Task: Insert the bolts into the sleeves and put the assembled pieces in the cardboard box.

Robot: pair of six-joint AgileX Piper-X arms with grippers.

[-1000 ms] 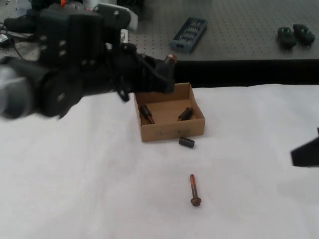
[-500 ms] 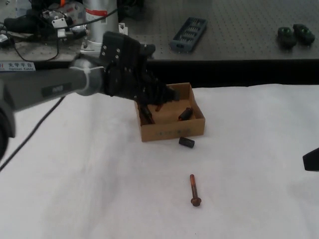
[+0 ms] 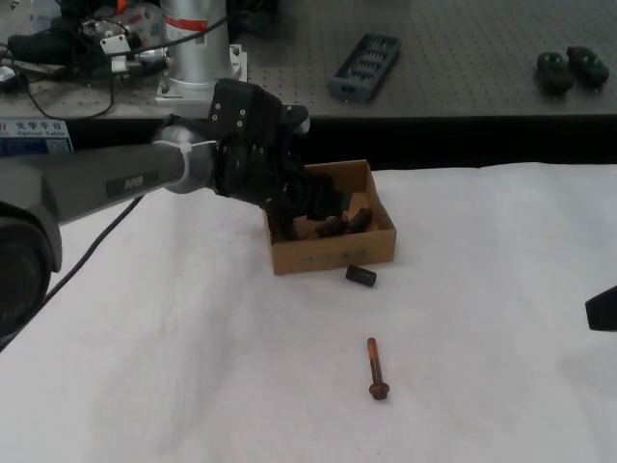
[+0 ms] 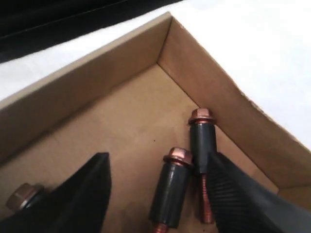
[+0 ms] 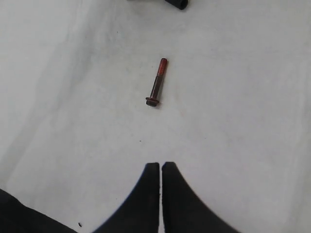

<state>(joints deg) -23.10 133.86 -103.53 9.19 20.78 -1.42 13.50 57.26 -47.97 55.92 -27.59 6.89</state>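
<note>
My left gripper (image 3: 323, 207) is down inside the cardboard box (image 3: 333, 256), its fingers open. In the left wrist view an assembled bolt-in-sleeve (image 4: 172, 189) lies on the floor of the box (image 4: 97, 97) between the open fingers of the gripper (image 4: 156, 162). A second assembled piece (image 4: 203, 141) rests against the box wall, and a third bolt head (image 4: 24, 194) shows by one finger. A loose black sleeve (image 3: 362, 276) lies just in front of the box. A copper bolt (image 3: 374, 367) lies nearer on the cloth. My right gripper (image 5: 160, 194) hovers shut and empty short of that bolt (image 5: 155, 82).
White cloth covers the bench. Behind it is a dark perforated table with a blue rack (image 3: 364, 64), two black round parts (image 3: 572, 68) and cables at the back left. The right arm (image 3: 603, 309) sits at the right edge.
The left arm came down from above the box into it, and the assembled piece it carried now lies on the box floor. The right arm drew back slightly toward the right edge.
</note>
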